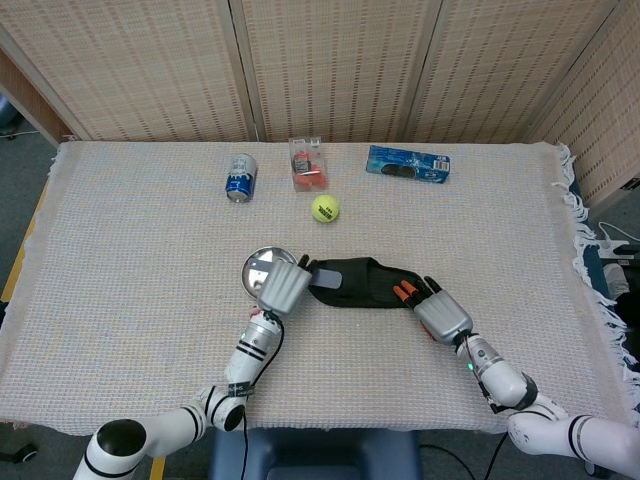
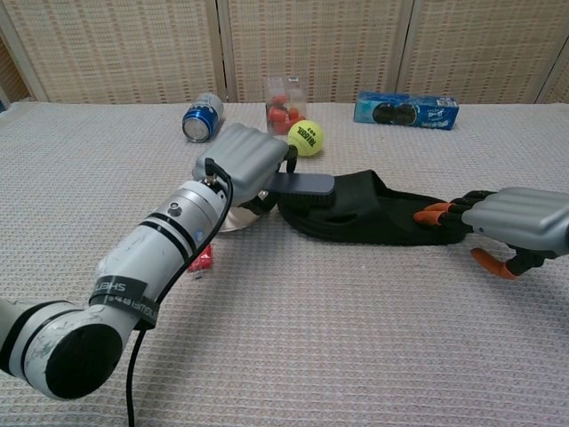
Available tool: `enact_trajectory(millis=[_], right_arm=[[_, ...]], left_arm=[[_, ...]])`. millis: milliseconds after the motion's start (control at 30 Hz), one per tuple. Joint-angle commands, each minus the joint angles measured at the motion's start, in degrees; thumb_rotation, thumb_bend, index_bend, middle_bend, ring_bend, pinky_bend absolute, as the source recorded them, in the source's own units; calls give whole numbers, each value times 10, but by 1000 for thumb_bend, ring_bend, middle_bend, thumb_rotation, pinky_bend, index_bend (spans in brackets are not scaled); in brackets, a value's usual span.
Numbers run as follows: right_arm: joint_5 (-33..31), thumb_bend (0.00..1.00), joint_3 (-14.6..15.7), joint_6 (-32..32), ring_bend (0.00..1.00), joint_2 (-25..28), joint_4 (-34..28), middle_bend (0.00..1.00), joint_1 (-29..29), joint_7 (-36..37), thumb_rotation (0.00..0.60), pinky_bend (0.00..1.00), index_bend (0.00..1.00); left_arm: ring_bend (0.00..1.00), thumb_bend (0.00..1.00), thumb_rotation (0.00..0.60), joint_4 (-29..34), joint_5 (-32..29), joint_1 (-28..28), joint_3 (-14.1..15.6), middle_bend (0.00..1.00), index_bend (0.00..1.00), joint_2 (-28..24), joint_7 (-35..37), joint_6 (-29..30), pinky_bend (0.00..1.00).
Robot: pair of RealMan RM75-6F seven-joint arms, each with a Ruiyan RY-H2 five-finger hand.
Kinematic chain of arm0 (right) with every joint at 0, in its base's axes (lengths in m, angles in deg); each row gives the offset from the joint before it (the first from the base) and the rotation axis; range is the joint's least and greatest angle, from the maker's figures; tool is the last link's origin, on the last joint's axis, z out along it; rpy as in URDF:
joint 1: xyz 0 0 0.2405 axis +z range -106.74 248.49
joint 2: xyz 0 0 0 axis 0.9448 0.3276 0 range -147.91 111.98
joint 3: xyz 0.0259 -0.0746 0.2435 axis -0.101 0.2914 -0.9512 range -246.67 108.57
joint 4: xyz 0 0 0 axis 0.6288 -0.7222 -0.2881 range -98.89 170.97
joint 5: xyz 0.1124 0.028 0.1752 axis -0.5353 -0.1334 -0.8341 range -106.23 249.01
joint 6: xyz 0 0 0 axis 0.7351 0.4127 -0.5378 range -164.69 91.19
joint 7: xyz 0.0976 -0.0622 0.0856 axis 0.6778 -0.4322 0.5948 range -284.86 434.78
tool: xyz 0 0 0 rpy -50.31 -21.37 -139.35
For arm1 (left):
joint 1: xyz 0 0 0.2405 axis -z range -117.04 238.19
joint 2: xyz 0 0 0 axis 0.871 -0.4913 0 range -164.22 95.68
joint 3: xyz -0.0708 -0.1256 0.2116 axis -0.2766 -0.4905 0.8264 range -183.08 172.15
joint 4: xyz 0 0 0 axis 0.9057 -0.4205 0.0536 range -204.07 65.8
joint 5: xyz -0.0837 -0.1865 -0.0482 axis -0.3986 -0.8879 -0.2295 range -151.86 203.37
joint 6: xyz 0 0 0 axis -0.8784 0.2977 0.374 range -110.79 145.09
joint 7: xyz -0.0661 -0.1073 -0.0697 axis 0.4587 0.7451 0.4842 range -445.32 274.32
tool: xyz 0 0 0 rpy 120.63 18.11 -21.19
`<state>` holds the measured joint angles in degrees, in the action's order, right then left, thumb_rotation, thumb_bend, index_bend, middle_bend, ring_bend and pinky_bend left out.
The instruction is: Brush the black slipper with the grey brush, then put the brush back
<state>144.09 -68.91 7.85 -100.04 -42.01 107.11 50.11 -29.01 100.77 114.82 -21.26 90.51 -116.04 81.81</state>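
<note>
While the left hand [image 2: 249, 160] curls its fingers round the flat grey plastic brush [image 2: 302, 184] over the black rubber slipper's [image 2: 373, 212] toe, the right hand's [image 2: 511, 222] orange-tipped fingers press together on the slipper's heel.

A: Head view sits high above the near edge, looking steeply down and forward, so the whole desk [image 1: 120, 250] fits in frame, with wicker screens [image 1: 330, 60] across twelve o'clock and floor showing at nine and three.

B: And the chest view is lower, but well above the cloth, slanting forward and down toward those same screens [image 2: 311, 44]. It's close in: the left arm [image 2: 151, 267] fills seven o'clock.

A: Both share the middle of the desk: the black slipper [image 1: 365, 283] at centre, the tennis ball [image 1: 324, 208] and blue box [image 1: 407, 164] beyond.

B: From the chest, the slipper [image 2: 373, 213], ball [image 2: 305, 139] and box [image 2: 406, 110] stack toward twelve o'clock.
</note>
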Motion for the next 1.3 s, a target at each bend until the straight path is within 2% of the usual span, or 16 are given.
enact_trajectory(millis=[33, 500, 900, 1033, 1167, 1300], right_arm=[[0, 657, 1, 0, 0, 0, 0, 0, 0, 1, 600, 0, 10], [-3, 657, 8, 4, 0, 5, -5, 0, 1, 0, 600, 0, 11], [-3, 656, 8, 9, 0, 12, -11, 0, 2, 5, 600, 0, 11], [-3, 656, 9, 9, 0, 11, -11, 0, 2, 4, 600, 0, 11], [0, 656, 8, 11, 0, 10, -12, 0, 2, 12, 600, 0, 6], [22, 655, 5, 34, 0, 21, -23, 0, -4, 41, 600, 0, 0]], left_arm=[[777, 421, 600, -4, -1, 1, -2, 461, 430, 0, 1, -4, 1000], [777, 417, 600, 43, 21, 5, 4, 460, 430, -1, -5, 14, 1000], [777, 420, 600, -32, 6, 10, -4, 460, 428, 3, -3, -17, 1000], [777, 419, 600, -37, 6, 10, -7, 460, 428, 0, 3, -12, 1000], [777, 419, 600, -6, 8, -1, -1, 459, 428, -15, 11, -8, 1000], [777, 419, 600, 61, 19, -24, 20, 460, 426, -50, -6, 3, 1000]])
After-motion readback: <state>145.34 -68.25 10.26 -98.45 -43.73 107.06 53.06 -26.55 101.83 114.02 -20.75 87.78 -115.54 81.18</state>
